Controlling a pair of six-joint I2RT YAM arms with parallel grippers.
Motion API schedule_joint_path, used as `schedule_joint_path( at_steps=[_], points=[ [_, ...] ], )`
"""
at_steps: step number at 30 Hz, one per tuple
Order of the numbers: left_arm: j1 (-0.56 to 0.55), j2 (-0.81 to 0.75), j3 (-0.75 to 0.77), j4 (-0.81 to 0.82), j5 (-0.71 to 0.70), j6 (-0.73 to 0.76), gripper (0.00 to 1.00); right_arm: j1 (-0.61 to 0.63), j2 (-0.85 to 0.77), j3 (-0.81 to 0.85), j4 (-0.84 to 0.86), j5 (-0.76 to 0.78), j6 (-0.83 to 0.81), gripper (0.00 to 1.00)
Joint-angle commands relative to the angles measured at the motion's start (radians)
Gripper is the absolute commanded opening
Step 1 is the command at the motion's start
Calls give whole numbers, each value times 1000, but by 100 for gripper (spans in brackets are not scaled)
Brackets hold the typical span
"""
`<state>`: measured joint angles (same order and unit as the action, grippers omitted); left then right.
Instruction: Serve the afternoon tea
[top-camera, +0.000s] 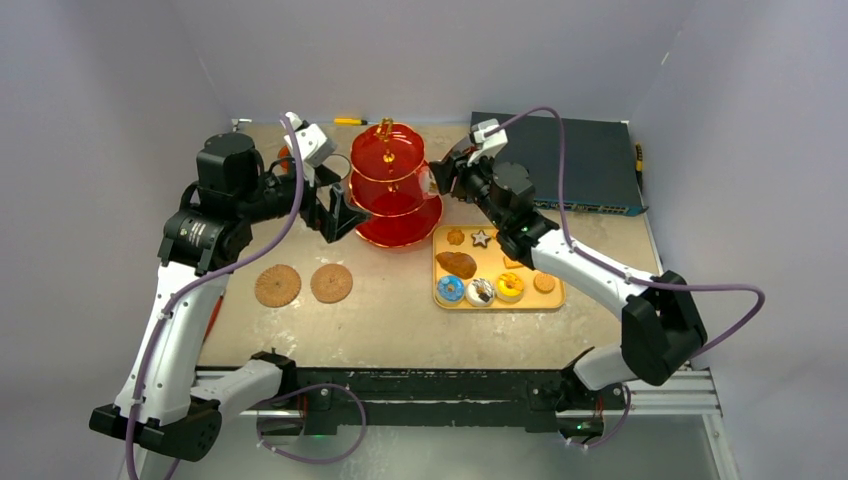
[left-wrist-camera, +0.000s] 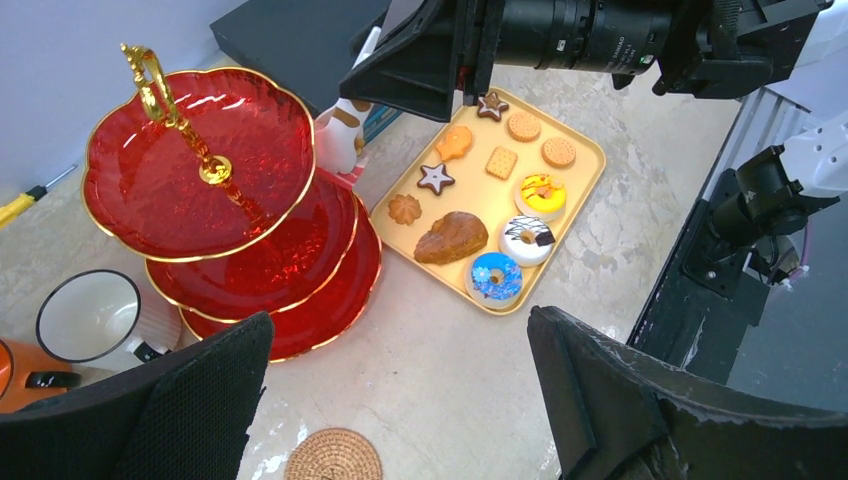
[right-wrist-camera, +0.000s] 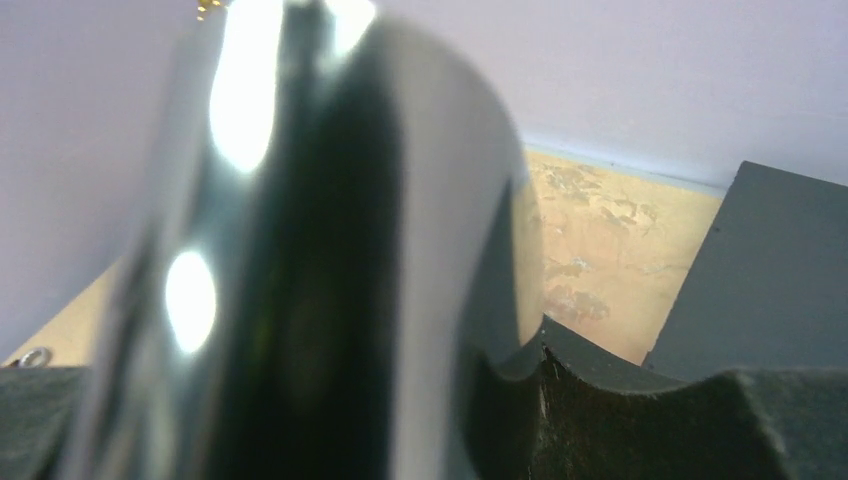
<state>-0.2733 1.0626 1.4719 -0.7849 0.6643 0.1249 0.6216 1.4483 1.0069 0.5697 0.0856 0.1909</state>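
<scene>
While the left tool (left-wrist-camera: 400, 320) hangs with its jaws wide apart, the white mug (left-wrist-camera: 88, 318) stands upright just past one of its fingers, beside the red stand (left-wrist-camera: 230, 150), so this arm is far nearer than the right tool (top-camera: 438, 182), whose jaws are closed on something.

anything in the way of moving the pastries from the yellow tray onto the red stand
Nothing on the table: the tray and the red stand sit side by side, tiers bare. Only the right arm hangs over the tray's far end.
</scene>
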Motion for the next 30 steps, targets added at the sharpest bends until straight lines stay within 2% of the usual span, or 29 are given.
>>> schedule_joint_path(
  at_steps=[1, 13, 17, 22, 27, 30],
  points=[
    [-1, -13, 8, 4, 11, 20, 99, 3, -1, 30, 101, -13, 38, 32],
    [-2, -30, 18, -16, 3, 33, 99, 0, 105, 25, 237, 31, 123, 34],
    [-2, -30, 24, -21, 3, 32, 99, 0, 129, 31, 255, 49, 115, 40],
    [-2, -31, 23, -26, 3, 35, 98, 0, 106, 18, 255, 66, 98, 56],
    [-1, -29, 19, -19, 7, 30, 99, 1, 66, 15, 217, 45, 77, 64],
    [-2, -26, 21, -14, 9, 27, 99, 1, 53, 17, 190, 34, 70, 65]
  ],
)
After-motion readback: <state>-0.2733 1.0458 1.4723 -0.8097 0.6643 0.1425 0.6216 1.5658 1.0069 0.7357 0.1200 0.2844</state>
